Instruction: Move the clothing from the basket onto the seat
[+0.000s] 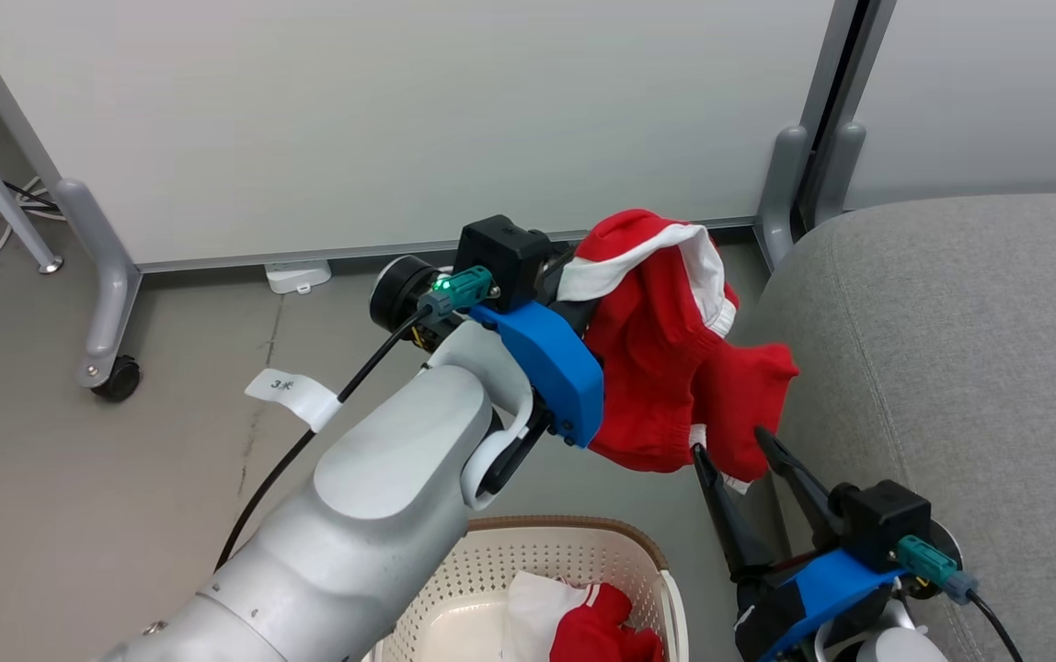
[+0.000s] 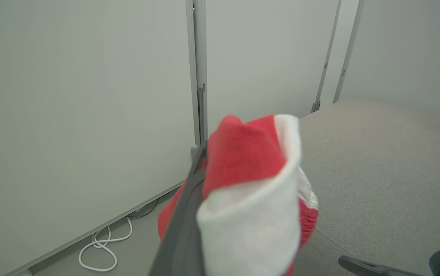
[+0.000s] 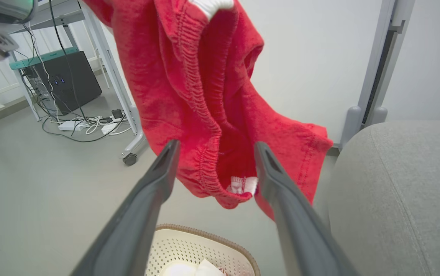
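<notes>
- Left gripper (image 2: pixel 201 161) clamps shut on red shorts (image 1: pixel 657 368), apparently at the white waistband.
- Right gripper (image 3: pixel 214 149) gapes wide, empty, its fingers flanking the shorts' hanging hem.
- Basket (image 3: pixel 189 249) sits beneath it.

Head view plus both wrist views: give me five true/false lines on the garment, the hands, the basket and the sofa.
1. The left hand is shut on a red garment with white trim, held up in the air. True.
2. The right hand is clamped on the garment's hem. False: its fingers stand wide apart, and the hem hangs between them.
3. The basket is empty. False: a second garment, red and white, lies in it.
4. The held garment lies on the sofa. False: it hangs beside the sofa's edge, above the floor.
5. The sofa stands to the robot's right of the basket. True.
</notes>
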Robot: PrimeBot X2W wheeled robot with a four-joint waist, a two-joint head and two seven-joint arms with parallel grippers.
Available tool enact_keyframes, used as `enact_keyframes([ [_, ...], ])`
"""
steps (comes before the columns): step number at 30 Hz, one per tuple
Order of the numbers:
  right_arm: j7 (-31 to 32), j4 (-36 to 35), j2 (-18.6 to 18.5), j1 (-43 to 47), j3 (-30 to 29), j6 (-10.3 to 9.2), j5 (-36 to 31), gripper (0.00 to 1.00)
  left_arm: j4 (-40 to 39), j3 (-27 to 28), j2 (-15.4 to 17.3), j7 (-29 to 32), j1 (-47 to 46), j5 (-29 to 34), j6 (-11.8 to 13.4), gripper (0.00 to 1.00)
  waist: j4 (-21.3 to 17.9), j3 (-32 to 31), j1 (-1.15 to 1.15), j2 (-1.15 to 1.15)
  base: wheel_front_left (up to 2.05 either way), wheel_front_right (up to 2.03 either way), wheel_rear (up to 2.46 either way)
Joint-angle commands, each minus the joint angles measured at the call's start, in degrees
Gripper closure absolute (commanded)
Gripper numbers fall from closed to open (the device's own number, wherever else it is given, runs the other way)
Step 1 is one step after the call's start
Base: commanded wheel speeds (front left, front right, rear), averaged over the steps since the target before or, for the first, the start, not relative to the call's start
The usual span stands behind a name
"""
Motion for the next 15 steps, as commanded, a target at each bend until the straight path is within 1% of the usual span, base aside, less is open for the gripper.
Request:
enact_keyframes([
  [1,0.3,0.3,-0.1,-0.3,0.3,0.02,0.3,0.00,-0.1,-0.6,0.0,-0.4,-1.5,-0.4,0.4,1.00,0.0,0.1,0.00,0.00,0.00,0.00,0.00],
  [7,1.3,2.0,-0.1,-4.4,2.8,0.03,0.4,0.00,-0.4,-3.0,0.0,-0.9,-2.7,-2.7,0.7,1.00,-0.2,0.6,0.00,0.00,0.00,0.00,0.00],
  [12,2.9,6.8,-0.2,-10.4,7.0,0.02,2.3,0.00,-0.4,-4.7,0.0,-1.4,-3.7,-4.2,1.0,1.00,-0.3,1.0,0.00,0.00,0.00,0.00,0.00],
  [15,2.7,9.4,-0.2,-13.1,8.7,0.03,3.9,0.00,-0.4,-5.4,0.0,-1.6,-4.0,-4.8,1.1,1.00,-0.2,1.1,0.00,0.00,0.00,0.00,0.00],
])
